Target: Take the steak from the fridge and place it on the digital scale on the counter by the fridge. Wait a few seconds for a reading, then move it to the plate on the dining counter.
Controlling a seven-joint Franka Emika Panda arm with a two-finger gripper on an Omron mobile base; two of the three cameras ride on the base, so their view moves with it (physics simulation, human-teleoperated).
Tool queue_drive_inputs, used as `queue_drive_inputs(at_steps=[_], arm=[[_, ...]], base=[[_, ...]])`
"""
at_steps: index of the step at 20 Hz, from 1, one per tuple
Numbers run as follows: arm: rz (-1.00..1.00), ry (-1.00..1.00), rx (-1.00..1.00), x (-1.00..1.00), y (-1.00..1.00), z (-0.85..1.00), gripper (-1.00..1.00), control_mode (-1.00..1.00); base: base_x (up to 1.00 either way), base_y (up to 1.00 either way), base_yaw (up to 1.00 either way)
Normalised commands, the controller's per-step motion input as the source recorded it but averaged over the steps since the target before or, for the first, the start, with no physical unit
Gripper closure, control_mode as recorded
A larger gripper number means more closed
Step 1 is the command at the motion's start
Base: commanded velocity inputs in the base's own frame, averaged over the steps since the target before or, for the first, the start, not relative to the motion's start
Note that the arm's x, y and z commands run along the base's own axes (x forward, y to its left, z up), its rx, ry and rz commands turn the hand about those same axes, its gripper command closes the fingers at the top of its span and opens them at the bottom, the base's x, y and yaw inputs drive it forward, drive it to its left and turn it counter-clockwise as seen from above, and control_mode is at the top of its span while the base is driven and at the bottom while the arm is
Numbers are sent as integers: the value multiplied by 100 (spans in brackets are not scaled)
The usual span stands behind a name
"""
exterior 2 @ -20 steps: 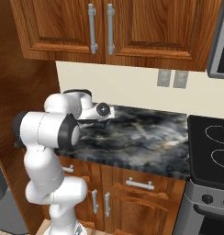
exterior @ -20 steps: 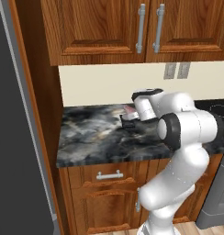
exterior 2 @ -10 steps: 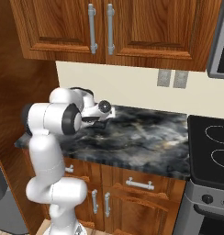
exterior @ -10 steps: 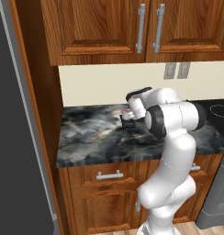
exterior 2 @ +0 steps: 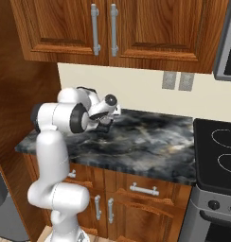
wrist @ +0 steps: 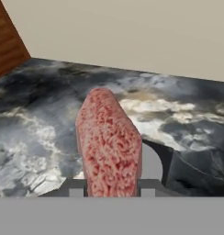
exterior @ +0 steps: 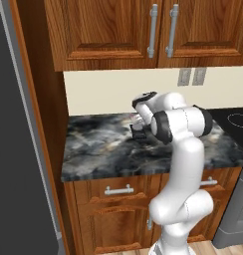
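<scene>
Jaws clamped on steak (wrist: pixel 109 142), slab on edge, centre of hand view, above marbled bench (wrist: pixel 36 119). Digital scale (wrist: pixel 166 158) lower right, just behind. Judgement: lower gently, lay flat, centred on scale, then release.

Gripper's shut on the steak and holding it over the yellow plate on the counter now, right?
Not the plate. The gripper is shut on the steak, but the hand view shows it over the digital scale on the marbled counter. The rest holds.
</scene>
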Motion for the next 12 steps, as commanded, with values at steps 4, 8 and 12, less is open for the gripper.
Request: queue_drive_inputs(at_steps=[4, 8, 12], arm=[[0, 0, -1, 18, 0, -14, 100, -100], [0, 0, -3, 1, 0, -19, 100, -100], [0, -1, -4, 0, 0, -15, 100, -100]], base=[[0, 0, 0], [0, 0, 0], [0, 0, 0]])
